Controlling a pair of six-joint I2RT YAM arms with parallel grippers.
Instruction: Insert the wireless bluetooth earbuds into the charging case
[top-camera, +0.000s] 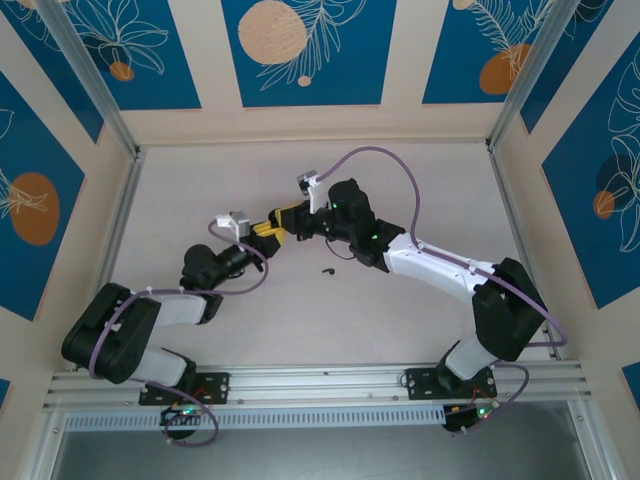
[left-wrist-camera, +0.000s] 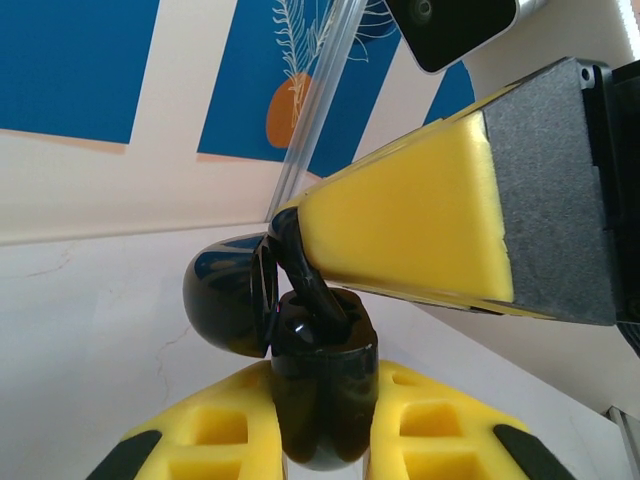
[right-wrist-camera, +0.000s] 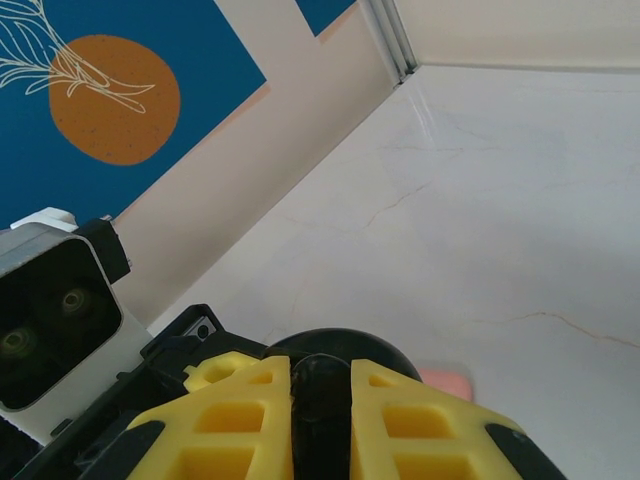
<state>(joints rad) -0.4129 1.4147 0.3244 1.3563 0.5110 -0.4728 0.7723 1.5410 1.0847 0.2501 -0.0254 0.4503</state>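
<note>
Towards the left of the scene, the left tool (left-wrist-camera: 322, 435) is clamping its yellow fingers on the lower body of the charging case (left-wrist-camera: 325, 345), a small glossy black shell held above the pale surface (top-camera: 400, 180), with its lid (left-wrist-camera: 225, 300) hanging open to the left. Just right of the lid, a black earbud (left-wrist-camera: 298, 265) is curving down into the mouth of the case. The right tool (right-wrist-camera: 320, 395), reaching in from the right, is pinching its upper end with the fingers drawn together on it. Farther right, a loose earbud (top-camera: 327, 270) is lying on the surface, well apart from both tools. In the right wrist view a blurred pale pink shape (right-wrist-camera: 447, 380) is lying just beyond the fingers; it may be a pink bud, but that cannot be told. The earbuds are likely featherweight, rigid and slick, so they could easily twist or squirt out of soft pads. The thin tail looks the most fragile part, so the thicker body is the safer place to pinch. The case is probably hard, light and slippery too, best gripped across its base below the hinge, leaving the lid free.
</note>
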